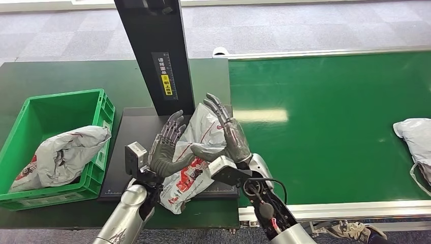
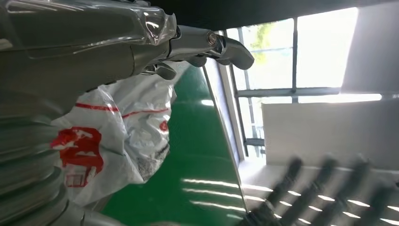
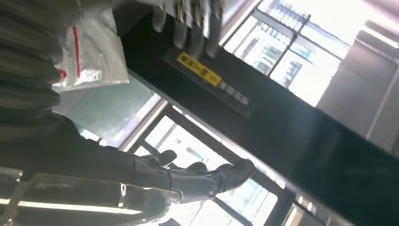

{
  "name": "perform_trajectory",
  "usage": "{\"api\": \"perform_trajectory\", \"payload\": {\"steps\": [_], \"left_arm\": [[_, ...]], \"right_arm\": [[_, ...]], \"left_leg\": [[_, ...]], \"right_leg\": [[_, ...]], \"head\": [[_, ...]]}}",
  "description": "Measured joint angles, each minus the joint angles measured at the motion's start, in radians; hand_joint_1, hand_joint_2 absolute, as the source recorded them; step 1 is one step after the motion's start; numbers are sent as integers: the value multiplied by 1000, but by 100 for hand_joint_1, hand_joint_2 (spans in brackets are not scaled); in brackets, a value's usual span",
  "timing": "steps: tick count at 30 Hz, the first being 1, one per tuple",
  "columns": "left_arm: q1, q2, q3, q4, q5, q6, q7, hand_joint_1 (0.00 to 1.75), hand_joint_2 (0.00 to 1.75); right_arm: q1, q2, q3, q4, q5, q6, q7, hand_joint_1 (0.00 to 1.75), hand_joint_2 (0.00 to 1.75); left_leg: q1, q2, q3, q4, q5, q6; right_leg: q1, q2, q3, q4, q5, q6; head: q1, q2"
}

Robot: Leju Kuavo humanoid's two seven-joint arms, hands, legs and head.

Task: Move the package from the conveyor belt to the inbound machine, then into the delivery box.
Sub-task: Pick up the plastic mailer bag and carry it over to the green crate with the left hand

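On the black plate of the inbound machine (image 1: 133, 152), the package (image 1: 195, 152) lies beneath the two hands, its lower end resting on the plate and its upper end toward the black post (image 1: 157, 51). The left hand (image 1: 166, 147) is over its left side and the right hand (image 1: 231, 133) over its right; both sets of fingers are stretched nearly straight and apart, palms inward, so this is no hold: both hands are open and empty. The thumbs seem to cross in front of the bag.

The step in hand looks to be the letting go of the package on the machine, before the move to the green box (image 1: 104, 109) on the left, which already holds one bag (image 1: 63, 152). Since the bag is soft and slick, the next hold will likely depend on even inward pressure: keep both palms moving together, lift it clear of the plate before swinging left, and stay off the post. Carry it above the box's near wall, then part the hands over the free space. Another bag (image 1: 414, 134) waits on the belt (image 1: 325, 132).
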Motion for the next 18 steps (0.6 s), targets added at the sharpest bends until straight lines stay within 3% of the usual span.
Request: {"api": "perform_trajectory", "payload": {"steps": [6,11,15,18], "left_arm": [[4,7,15,1,-48,36,25,0,175],[4,17,-12,7,-339,223,102,0,175],[-4,21,-41,38,-582,351,249,0,175],[-26,24,-78,96,-792,397,385,0,175]], "right_arm": [[78,-26,-71,-166,-77,27,-1,0,175],[131,-33,-150,-249,-173,104,2,0,175],[172,-25,-233,-288,-204,132,41,0,175],[192,-16,-296,-293,-211,159,76,0,175]], "left_leg": [[0,0,0,0,0,0],[0,0,0,0,0,0],[0,0,0,0,0,0],[0,0,0,0,0,0]], "right_leg": [[0,0,0,0,0,0],[0,0,0,0,0,0],[0,0,0,0,0,0],[0,0,0,0,0,0]], "head": [[0,0],[0,0],[0,0],[0,0]]}}
